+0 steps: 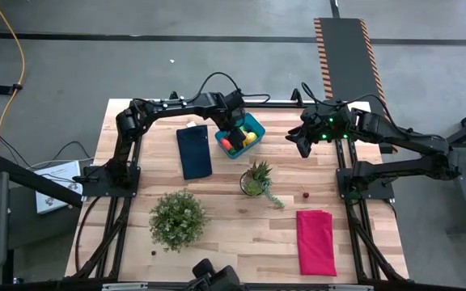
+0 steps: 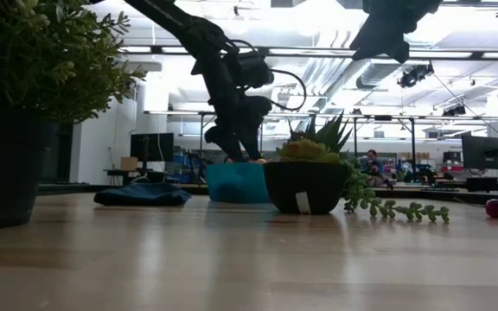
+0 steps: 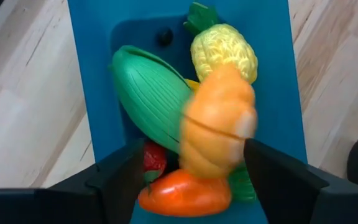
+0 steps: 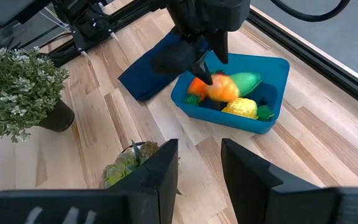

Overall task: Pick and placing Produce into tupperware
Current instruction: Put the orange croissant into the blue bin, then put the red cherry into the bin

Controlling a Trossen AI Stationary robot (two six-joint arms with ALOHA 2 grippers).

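The left gripper (image 1: 231,136) hangs directly over the blue tupperware (image 1: 255,125), which stands on the far middle part of the table (image 1: 225,234), just right of the dark blue cloth (image 1: 193,151). Its fingers (image 3: 120,180) are spread wide, and an orange oval piece (image 3: 219,130) is seen between them without touching either finger, above the other produce. In the tub lie a green ribbed piece (image 3: 151,102), a yellow bumpy piece with a green top (image 3: 224,50), an orange-red piece (image 3: 182,190) and a small red one (image 3: 155,158), all close together. The right gripper (image 1: 304,144) waits in the air to the right of the tupperware, well apart from it; its two fingers (image 4: 160,171) stand a little apart and hold nothing. Nearer on the table stand a spiky plant in a small pot (image 1: 256,178) and a bushy potted plant (image 1: 178,217) at the left. A pink cloth (image 1: 315,241) lies on the near right side, and a small dark red thing (image 1: 304,194) lies just beyond it.
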